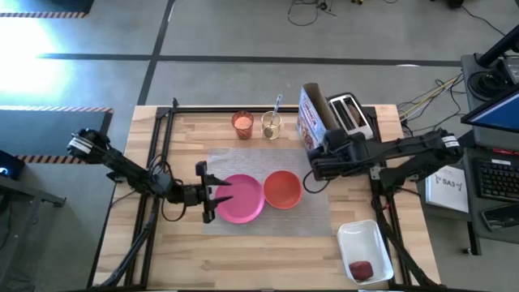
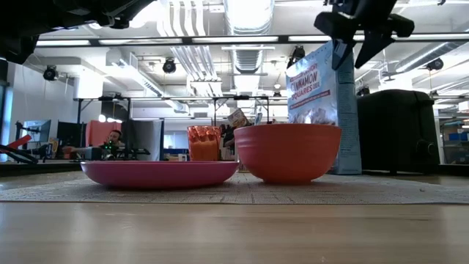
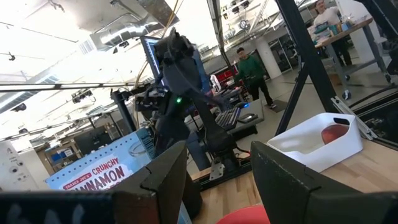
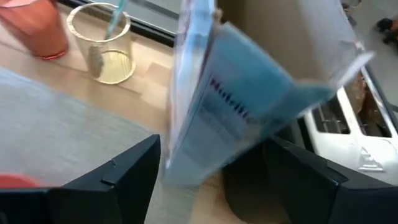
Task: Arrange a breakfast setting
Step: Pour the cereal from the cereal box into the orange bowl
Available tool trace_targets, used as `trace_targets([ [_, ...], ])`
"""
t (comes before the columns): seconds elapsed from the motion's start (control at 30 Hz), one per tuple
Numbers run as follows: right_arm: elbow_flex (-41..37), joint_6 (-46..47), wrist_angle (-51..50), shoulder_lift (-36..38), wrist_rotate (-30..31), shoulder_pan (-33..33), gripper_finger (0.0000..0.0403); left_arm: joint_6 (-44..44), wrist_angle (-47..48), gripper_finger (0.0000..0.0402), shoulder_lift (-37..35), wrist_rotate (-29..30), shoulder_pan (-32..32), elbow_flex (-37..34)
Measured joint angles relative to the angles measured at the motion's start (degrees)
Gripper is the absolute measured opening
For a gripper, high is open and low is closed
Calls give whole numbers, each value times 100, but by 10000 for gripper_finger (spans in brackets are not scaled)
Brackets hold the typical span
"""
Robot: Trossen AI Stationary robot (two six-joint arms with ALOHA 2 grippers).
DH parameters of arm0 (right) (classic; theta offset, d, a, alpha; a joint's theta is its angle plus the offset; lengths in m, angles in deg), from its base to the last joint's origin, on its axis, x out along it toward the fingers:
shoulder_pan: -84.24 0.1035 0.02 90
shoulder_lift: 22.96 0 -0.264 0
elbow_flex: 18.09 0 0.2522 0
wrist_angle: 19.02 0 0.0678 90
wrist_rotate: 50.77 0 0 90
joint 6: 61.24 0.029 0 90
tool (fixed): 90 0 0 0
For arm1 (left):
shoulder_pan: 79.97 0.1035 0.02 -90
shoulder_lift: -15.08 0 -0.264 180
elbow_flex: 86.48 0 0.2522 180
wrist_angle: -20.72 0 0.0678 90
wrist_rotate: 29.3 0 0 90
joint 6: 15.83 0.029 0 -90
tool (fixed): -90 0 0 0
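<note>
- Grey translucent woven mat (image 1: 320,215) is lying flat mid-table — soft and floppy, likely best dragged by an edge.
- Round pink plate (image 1: 241,199) and orange-red bowl (image 1: 283,189) are sitting on it, touching — smooth, rigid, probably light; rims suit gripping.
- Right gripper (image 1: 311,166) is hovering at the blue cardboard cereal box (image 1: 310,118), jaws wide.
- Left gripper (image 1: 209,193) is waiting beside the plate, jaws apart, empty.

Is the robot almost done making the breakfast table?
Partly. The pink plate and the orange-red bowl already sit side by side on the grey mat. Right now the right end effector is open by the cereal box, not gripping it; the left end effector waits, open, beside the plate. Still left: the apple lies in the white tray, and the orange cup stands off the mat.
</note>
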Motion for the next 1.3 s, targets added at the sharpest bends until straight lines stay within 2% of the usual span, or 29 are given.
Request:
trace_targets([
  [0.33, -172, -8, 8, -21, -15, -119, 274, 0, 4, 162, 0, 0, 2, 0],
  [0.53, -555, -9, 245, -21, 0, -320, 274, -2, 1, 162, 0, 0, 2, 0],
  [0.87, -1263, -1163, 2002, -17, 194, -667, 274, -2, 2, 162, 0, 0, 2, 0],
  [1.17, -1580, -1384, 2650, -22, 655, -911, 272, -2, 1, 162, 0, 0, 1, 0],
  [1.3, -1671, -1603, 2883, -21, 706, -917, 247, -1, 1, 162, 0, 1, 1, 0],
])
